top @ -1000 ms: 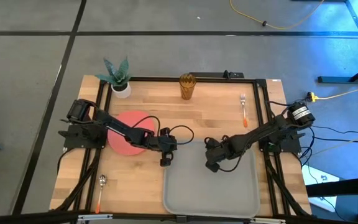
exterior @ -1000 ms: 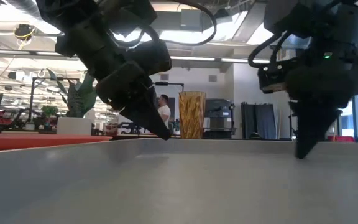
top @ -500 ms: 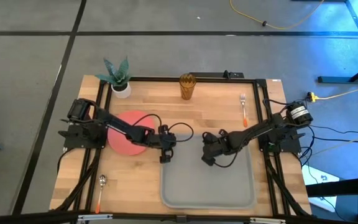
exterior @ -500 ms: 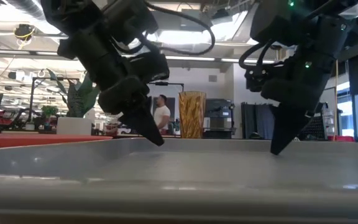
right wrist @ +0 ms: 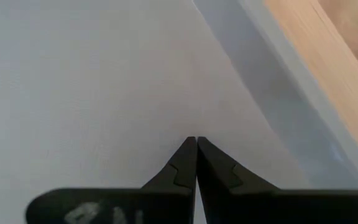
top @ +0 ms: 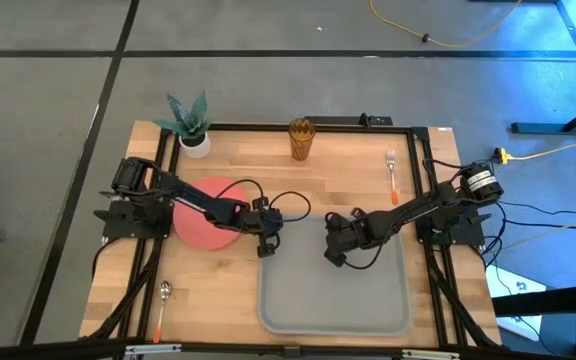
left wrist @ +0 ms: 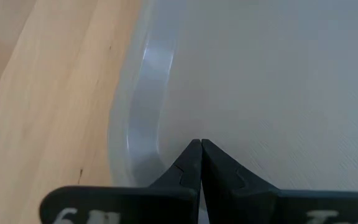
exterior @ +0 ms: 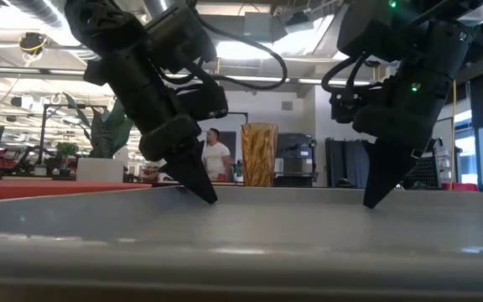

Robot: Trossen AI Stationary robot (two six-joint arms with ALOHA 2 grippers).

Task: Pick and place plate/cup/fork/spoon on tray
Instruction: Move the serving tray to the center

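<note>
The grey tray point(top: 333, 300) lies at the near middle of the wooden table. My left gripper point(top: 265, 250) is shut, its tips point(exterior: 210, 200) down at the tray's far left corner. My right gripper point(top: 334, 257) is shut, its tips point(exterior: 367, 204) down inside the tray's far edge. The coral-red plate point(top: 203, 215) lies flat left of the tray, partly under my left arm. The amber cup point(top: 301, 138) stands upright at the far middle. The fork point(top: 392, 172) lies at the far right. The spoon point(top: 163, 300) lies at the near left. My left gripper presses its shut fingertips point(left wrist: 199, 146) down on the tray's floor point(left wrist: 241, 93), just inside the rim of its far left corner point(left wrist: 143, 93), slanting down from the left. My right gripper presses its shut fingertips point(right wrist: 196, 142) down on the tray's floor point(right wrist: 104, 81), a little inside its rim point(right wrist: 272, 87), slanting down from the right. The tray lies flat on the table.
A white pot with a green plant point(top: 190, 125) stands at the far left corner. A black frame runs around the table's edge point(top: 268, 128). Bare wood point(top: 348, 185) lies between the tray and the cup. A person point(exterior: 217, 155) stands in the room beyond.
Both grippers, shut the whole time, have moved a little toward the table's far edge. The tray has slid with them toward the far edge and slightly left, staying flat. Most of that happened in the first half second.
</note>
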